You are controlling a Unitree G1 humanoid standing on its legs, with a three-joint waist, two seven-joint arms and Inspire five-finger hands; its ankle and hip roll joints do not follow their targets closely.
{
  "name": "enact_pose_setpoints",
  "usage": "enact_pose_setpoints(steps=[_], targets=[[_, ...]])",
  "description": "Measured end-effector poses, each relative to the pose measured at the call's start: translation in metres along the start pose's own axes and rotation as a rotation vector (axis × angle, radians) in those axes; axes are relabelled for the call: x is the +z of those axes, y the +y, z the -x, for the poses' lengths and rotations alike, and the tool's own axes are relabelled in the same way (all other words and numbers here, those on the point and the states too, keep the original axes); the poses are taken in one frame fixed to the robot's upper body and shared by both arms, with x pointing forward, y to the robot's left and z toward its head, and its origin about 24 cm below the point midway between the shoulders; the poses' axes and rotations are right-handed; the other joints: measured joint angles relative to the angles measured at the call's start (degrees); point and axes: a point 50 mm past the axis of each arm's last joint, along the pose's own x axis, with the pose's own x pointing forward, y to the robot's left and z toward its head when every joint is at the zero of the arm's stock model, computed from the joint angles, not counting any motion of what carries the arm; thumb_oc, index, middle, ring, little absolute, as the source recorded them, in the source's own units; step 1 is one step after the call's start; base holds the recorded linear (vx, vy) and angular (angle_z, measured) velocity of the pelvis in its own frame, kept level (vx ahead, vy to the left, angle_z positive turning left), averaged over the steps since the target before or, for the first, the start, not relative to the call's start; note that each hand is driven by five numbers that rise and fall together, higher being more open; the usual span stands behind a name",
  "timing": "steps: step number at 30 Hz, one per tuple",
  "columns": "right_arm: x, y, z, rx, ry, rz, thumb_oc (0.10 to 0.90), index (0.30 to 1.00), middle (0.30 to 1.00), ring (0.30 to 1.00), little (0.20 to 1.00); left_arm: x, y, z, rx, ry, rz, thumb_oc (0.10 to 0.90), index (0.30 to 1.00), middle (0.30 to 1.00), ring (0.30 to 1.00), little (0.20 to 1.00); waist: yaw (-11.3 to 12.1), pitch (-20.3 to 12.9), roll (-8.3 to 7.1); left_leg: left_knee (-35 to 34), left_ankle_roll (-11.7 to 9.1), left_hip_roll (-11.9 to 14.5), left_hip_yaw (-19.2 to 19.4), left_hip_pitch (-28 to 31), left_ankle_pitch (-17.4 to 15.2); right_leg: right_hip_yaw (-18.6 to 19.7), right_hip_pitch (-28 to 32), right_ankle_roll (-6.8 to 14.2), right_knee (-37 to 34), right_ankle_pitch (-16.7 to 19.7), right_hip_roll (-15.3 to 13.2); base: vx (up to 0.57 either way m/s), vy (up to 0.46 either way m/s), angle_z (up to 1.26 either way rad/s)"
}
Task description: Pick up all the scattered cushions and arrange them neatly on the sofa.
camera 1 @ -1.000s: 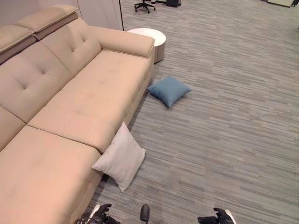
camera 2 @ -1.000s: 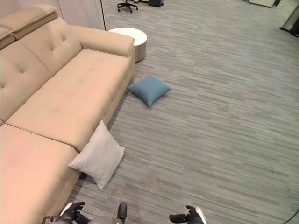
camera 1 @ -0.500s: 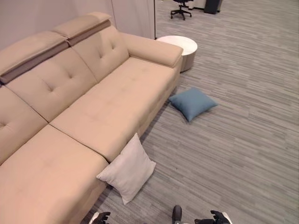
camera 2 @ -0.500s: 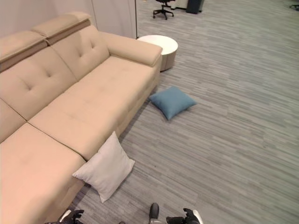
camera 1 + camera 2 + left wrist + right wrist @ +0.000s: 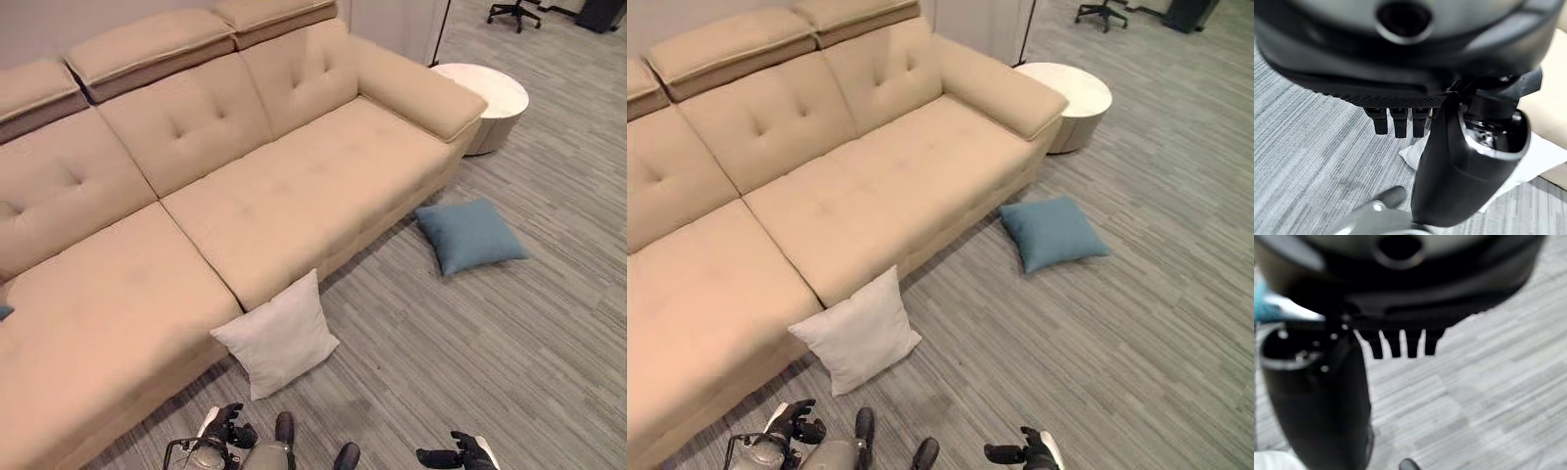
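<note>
Where the floor meets its base, a long beige sofa [image 5: 294, 186] takes most of the room: smooth matte upholstery, button-tufted back panels, raised headrest pads, one rounded arm at the far end. Floor [image 5: 509, 343]: grey carpet with fine streaked striping, running back past the sofa.

Round white side table [image 5: 490, 93], low, drum-shaped, just beyond the sofa arm. Black office chair [image 5: 514, 10] on castors, well back (partly cut off).

White cushion [image 5: 277, 336]: square, soft, plain weave, standing tilted on one edge on the floor and leaning against the sofa front. Blue cushion [image 5: 468, 233]: square, plump, lying flat on the floor near the sofa's arm end, well apart from the white one. A sliver of blue [image 5: 5, 311] shows at the sofa seat's edge; what it is cannot be told.

Left hand [image 5: 227, 428], low near the white cushion, fingers [image 5: 1395, 122] hanging straight, holding nothing. Right hand [image 5: 458, 456], over bare floor, fingers [image 5: 1396, 345] likewise straight and empty.
</note>
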Motion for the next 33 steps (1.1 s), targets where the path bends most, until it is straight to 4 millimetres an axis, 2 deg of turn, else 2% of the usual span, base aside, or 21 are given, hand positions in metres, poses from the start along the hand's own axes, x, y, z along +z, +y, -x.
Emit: enact_pose_setpoints(steps=[1,3,4,5,7,8,9,10,11,12,13,14,15,16,18,20,22,24,29,31,33], targets=[[0.001,0.004,0.001,0.009,-0.003,-0.002,0.8,0.9,0.9,0.9,0.9,-0.008,0.001,0.002,0.002,0.023,-0.001,0.8,0.9,0.9,0.9,0.9,-0.1,-0.1,-0.33,-0.8,3.1,-1.3,-0.1,1.7,-0.1,0.0,0.8,1.6,1.3,-1.4,-1.0,0.27,0.204,0.01],[-0.004,0.005,0.001,0.014,0.016,0.007,0.8,0.9,0.9,0.9,0.9,-0.016,0.001,0.003,0.004,0.057,0.027,0.8,0.9,0.9,0.9,0.9,0.0,-0.2,-0.39,-4.2,5.7,-3.1,-0.7,6.1,-1.4,-0.2,0.5,3.4,10.2,-5.3,-4.1,0.17,0.184,0.23],[-0.003,0.006,0.002,0.018,0.011,0.006,0.8,0.9,0.9,0.9,0.9,-0.02,0.004,0.004,0.009,0.069,0.019,0.8,0.9,0.9,0.9,0.9,0.2,-0.6,0.24,-5.0,7.1,-3.4,-1.6,8.9,-1.5,0.8,-3.9,5.5,24.3,-8.0,-7.9,0.12,0.158,0.36],[0.0,0.007,0.001,0.024,-0.001,0.006,0.8,0.9,0.9,0.9,0.9,-0.018,0.009,0.003,0.018,0.063,0.014,0.8,0.9,0.9,0.9,0.9,0.2,-0.7,-0.08,-4.6,8.1,-4.4,-3.2,9.0,-2.0,2.4,-7.4,6.3,33.0,-8.2,-10.0,0.09,0.12,0.6],[0.007,0.008,0.001,0.031,-0.026,-0.002,0.8,0.9,0.9,0.9,0.9,-0.006,0.018,-0.001,0.034,0.029,-0.024,0.8,0.9,0.9,0.9,0.9,-0.6,-0.5,-0.3,-3.8,8.4,-5.6,-6.7,9.5,-2.4,8.7,-14.9,8.5,44.8,-9.3,-12.4,0.09,-0.019,1.04],[0.01,0.009,0.001,0.04,-0.035,-0.005,0.8,0.9,0.9,0.9,0.9,-0.001,0.022,-0.002,0.042,0.012,-0.028,0.8,0.9,0.9,0.9,0.9,0.3,-0.4,-0.42,-3.8,8.5,-6.0,-7.2,10.1,-2.5,10.2,-17.3,8.5,44.2,-9.3,-12.4,0.14,-0.08,1.19],[0.025,0.008,-0.001,0.038,-0.082,-0.017,0.8,0.9,0.9,0.9,0.9,0.001,0.023,-0.003,0.046,0.006,-0.027,0.8,0.9,0.9,0.9,0.9,-0.1,-0.2,0.15,-4.1,7.6,-6.0,-11.4,11.8,-3.9,16.6,-19.3,7.3,40.0,-10.0,-8.1,0.25,-0.176,1.15],[0.03,0.009,-0.001,0.042,-0.107,-0.022,0.8,0.9,0.9,0.9,0.9,0.002,0.022,-0.003,0.046,0.002,-0.017,0.8,0.9,0.9,0.9,0.9,0.0,-0.1,-0.25,-4.2,7.3,-6.0,-13.4,12.8,-4.5,21.7,-19.8,6.6,31.4,-9.6,-4.5,0.26,-0.238,1.27],[0.033,0.011,-0.001,0.048,-0.114,-0.026,0.8,0.9,0.9,0.9,0.9,0.001,0.016,-0.002,0.032,0.009,-0.008,0.8,0.9,0.9,0.9,0.9,0.0,0.0,-0.4,-4.1,6.8,-5.8,-16.7,13.4,-6.1,25.4,-21.4,4.4,25.5,-8.0,-1.3,0.24,-0.255,1.4],[0.03,0.013,0.0,0.053,-0.11,-0.02,0.8,0.9,0.9,0.9,0.9,-0.005,0.014,-0.002,0.028,0.038,-0.012,0.8,0.9,0.9,0.9,0.9,-1.0,-0.1,-0.03,-3.6,5.2,-4.3,-20.1,12.9,-7.5,32.5,-22.7,4.0,18.6,-5.2,3.4,0.13,-0.257,2.02],[0.011,0.022,0.004,0.076,-0.052,-0.016,0.8,0.9,0.9,0.9,0.9,-0.009,0.011,-0.002,0.012,0.062,-0.04,0.8,0.9,0.9,0.9,0.9,-3.0,-0.2,-1.44,-3.2,4.2,-4.7,-24.9,14.4,-7.6,33.5,-19.2,3.8,10.3,-2.3,2.7,0.09,-0.267,2.22],[-0.009,0.024,0.007,0.082,0.023,-0.007,0.8,0.9,0.9,0.9,0.9,-0.018,0.002,0.002,-0.01,0.074,-0.044,0.8,0.9,0.9,0.9,0.9,-2.1,-0.8,-2.61,-3.0,3.1,-4.9,-25.1,16.6,-8.6,26.3,-16.7,2.1,9.4,3.8,-0.4,0.11,-0.319,2.14],[-0.013,0.019,0.006,0.067,0.04,-0.017,0.8,0.9,0.9,0.9,0.9,-0.018,-0.002,0.003,-0.019,0.069,-0.035,0.8,0.9,0.9,0.9,0.9,-1.9,-1.7,-1.65,-0.5,2.4,-3.7,-24.5,14.9,-8.5,22.8,-13.9,2.0,5.3,4.0,0.0,0.08,-0.262,1.34],[-0.011,0.014,0.005,0.055,0.033,-0.015,0.8,0.9,0.9,0.9,0.9,-0.014,-0.001,0.002,-0.015,0.053,-0.03,0.8,0.9,0.9,0.9,0.9,-1.4,-1.9,-1.55,0.8,2.0,-3.1,-23.7,14.3,-8.3,21.3,-11.5,1.7,1.7,5.4,0.5,0.04,-0.19,1.24],[0.002,0.002,0.0,0.023,-0.007,-0.014,0.8,0.9,0.9,0.9,0.9,-0.009,-0.003,0.001,-0.018,0.036,-0.021,0.8,0.9,0.9,0.9,0.9,-1.5,-2.4,-2.37,4.1,0.4,-3.3,-23.5,11.9,-9.6,20.7,-9.2,-1.0,-0.6,7.3,1.2,-0.04,-0.134,0.81],[0.039,-0.016,-0.007,-0.02,-0.139,-0.027,0.8,0.9,0.9,0.9,0.9,-0.002,-0.001,0.0,-0.015,0.014,-0.021,0.8,0.9,0.9,0.9,0.9,-1.7,-2.3,-2.89,3.9,-1.7,-3.2,-21.8,6.5,-8.2,18.3,-9.0,-1.8,-0.6,6.2,1.6,-0.15,-0.079,0.52],[0.036,-0.018,-0.007,-0.025,-0.132,-0.026,0.8,0.9,0.9,0.9,0.9,0.012,0.0,-0.002,-0.012,-0.036,-0.024,0.8,0.9,0.9,0.9,0.9,-2.1,-2.1,-3.02,6.3,-4.1,-2.1,-17.7,1.5,-6.2,15.0,-9.2,-3.1,-0.6,5.5,1.5,-0.13,0.031,0.67],[0.03,-0.015,-0.006,-0.016,-0.108,-0.023,0.8,0.9,0.9,0.9,0.9,0.017,0.002,-0.004,-0.007,-0.048,-0.024,0.8,0.9,0.9,0.9,0.9,-2.8,-1.9,-2.96,6.9,-4.1,0.7,-8.9,-0.2,-6.0,13.3,-9.2,-3.2,-1.0,5.1,1.5,0.0,0.051,0.42],[0.019,-0.012,-0.004,-0.009,-0.077,-0.022,0.8,0.9,0.9,0.9,0.9,0.002,-0.003,-0.001,-0.023,0.001,-0.028,0.8,0.9,0.9,0.9,0.9,-5.5,-2.2,-1.78,-2.1,-3.6,1.0,-9.5,8.4,-6.0,13.8,-8.2,-2.2,-0.6,5.0,1.6,0.04,0.098,-0.02],[0.006,-0.012,-0.002,-0.007,-0.041,-0.015,0.8,0.9,0.9,0.9,0.9,0.001,-0.011,0.0,-0.04,0.006,-0.024,0.8,0.9,0.9,0.9,0.9,-6.2,-2.2,-0.2,-4.7,-1.9,1.0,-9.6,11.4,-5.0,13.9,-8.4,-1.2,-0.6,5.7,2.3,0.02,0.157,-0.04],[-0.001,-0.007,0.0,0.007,-0.023,-0.014,0.8,0.9,0.9,0.9,0.9,0.0,-0.011,0.001,-0.042,0.009,-0.021,0.8,0.9,0.9,0.9,0.9,-6.1,-2.0,-0.37,-6.8,0.5,0.0,-9.1,12.6,-4.6,15.1,-9.1,-0.3,-0.6,6.6,1.6,-0.02,0.124,-0.21]])
